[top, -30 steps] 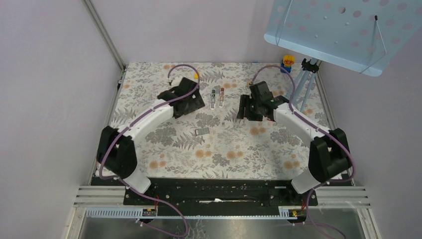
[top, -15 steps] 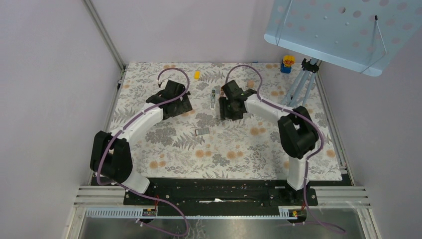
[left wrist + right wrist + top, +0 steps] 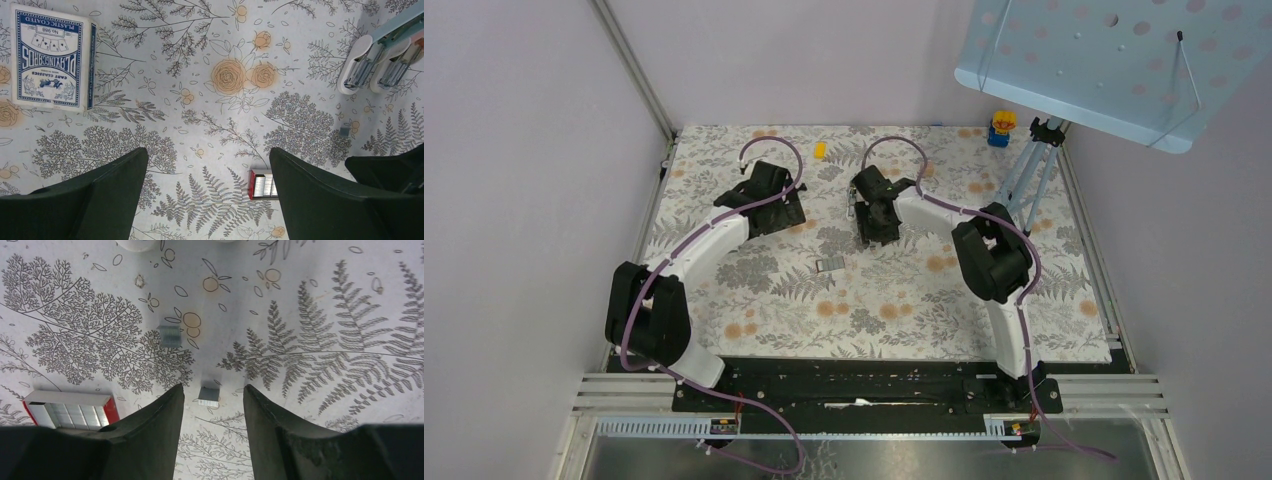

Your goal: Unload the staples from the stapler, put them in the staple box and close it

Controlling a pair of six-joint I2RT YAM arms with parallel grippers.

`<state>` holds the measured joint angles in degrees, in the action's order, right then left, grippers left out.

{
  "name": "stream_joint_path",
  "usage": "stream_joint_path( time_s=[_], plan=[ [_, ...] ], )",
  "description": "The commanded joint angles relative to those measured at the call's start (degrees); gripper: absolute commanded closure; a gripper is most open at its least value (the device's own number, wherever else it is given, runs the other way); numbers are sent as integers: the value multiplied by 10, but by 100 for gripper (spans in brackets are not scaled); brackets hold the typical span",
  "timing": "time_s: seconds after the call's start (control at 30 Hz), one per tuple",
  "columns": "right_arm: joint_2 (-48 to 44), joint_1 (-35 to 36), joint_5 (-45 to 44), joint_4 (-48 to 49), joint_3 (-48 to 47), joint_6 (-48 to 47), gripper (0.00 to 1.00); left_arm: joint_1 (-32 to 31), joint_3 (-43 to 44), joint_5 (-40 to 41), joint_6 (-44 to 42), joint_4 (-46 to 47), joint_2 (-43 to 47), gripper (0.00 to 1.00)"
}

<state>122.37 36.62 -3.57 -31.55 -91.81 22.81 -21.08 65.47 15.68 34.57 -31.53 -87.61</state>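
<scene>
My left gripper [image 3: 207, 150] hangs over the worktop [image 3: 225, 125], jaws wide apart and empty, with a playing-card box [image 3: 52, 57] off to one side. The stapler [image 3: 372, 62] lies mid-worktop, towards the far edge. My right gripper [image 3: 212, 388] has its jaws half apart, gripping nothing, with a staple clump [image 3: 208, 396] lying between them. A second clump [image 3: 169, 335] and the red staple box [image 3: 72, 410] crowd close by.

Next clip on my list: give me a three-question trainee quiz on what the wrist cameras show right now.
1. True or false: the left pincer is open and holds nothing.
2. What lies between the right pincer's fingers? A) a small clump of staples B) a coin C) a pen
3. Fill in: the staple box has a ___ casing.
Key: 1 true; 2 A; 3 red.
</scene>
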Motion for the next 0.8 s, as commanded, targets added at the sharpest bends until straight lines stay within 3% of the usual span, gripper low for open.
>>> stream_joint_path(
  time_s=[0.0,0.2,0.5,0.77],
  plan=[
    [19,14,-15,-29,-33,-17,47,6,-2,-8,-10,22,0,4],
    [29,18,-28,-40,-35,-23,56,12,-4,-15,-9,23,-2,4],
    [12,20,-19,-35,-24,-25,77,16,-4,-25,-7,23,-8,5],
    [-33,19,-10,-5,2,-20,81,17,-4,-25,-7,23,-10,5]
  ],
)
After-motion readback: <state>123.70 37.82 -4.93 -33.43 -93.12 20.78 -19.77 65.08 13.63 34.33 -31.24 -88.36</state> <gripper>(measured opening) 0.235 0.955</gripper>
